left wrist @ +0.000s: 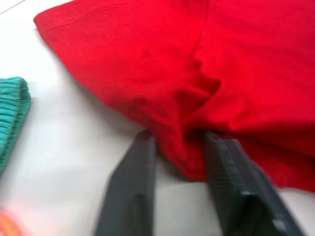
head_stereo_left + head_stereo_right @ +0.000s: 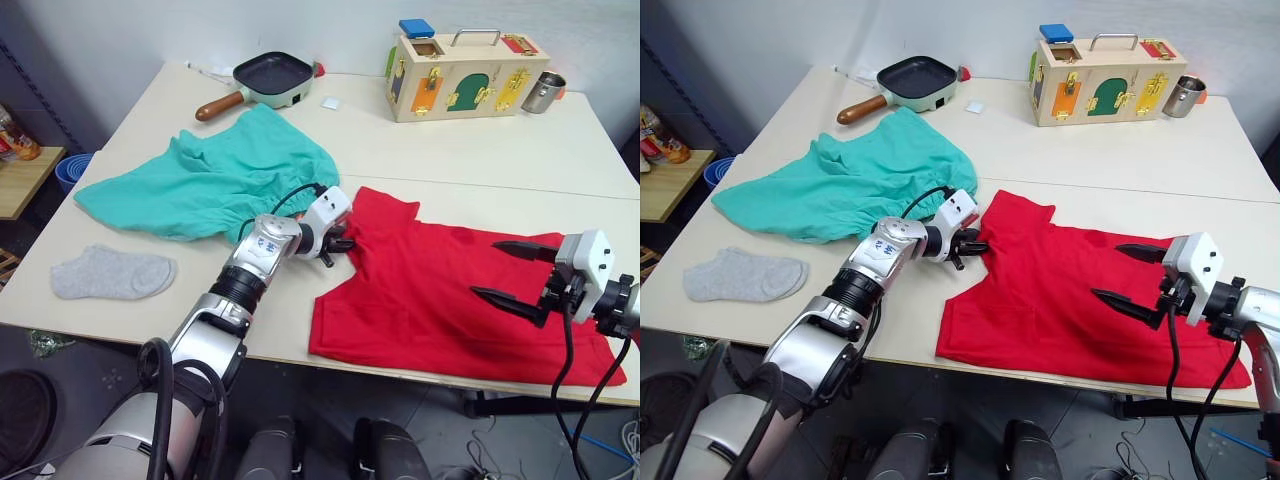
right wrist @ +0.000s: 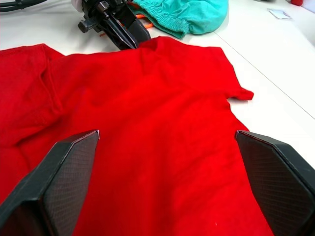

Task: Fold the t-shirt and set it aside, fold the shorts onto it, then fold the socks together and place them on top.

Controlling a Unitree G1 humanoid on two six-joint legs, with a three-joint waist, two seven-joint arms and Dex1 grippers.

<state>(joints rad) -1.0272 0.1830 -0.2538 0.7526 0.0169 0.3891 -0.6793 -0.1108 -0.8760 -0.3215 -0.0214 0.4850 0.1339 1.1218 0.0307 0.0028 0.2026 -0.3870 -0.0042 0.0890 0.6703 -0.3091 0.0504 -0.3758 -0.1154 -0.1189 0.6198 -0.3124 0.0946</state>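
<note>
The left gripper [image 1: 179, 162] pinches the red t-shirt's [image 2: 440, 290] sleeve edge (likely to start folding), while the right gripper [image 2: 505, 272] hovers wide open above it.

Bright, even light falls from overhead across my counter [image 2: 480, 150], leaving only soft, short shadows. My left wrist view is blurred, especially the t-shirt [image 1: 206, 64] close up; my head views stay sharp.
</note>
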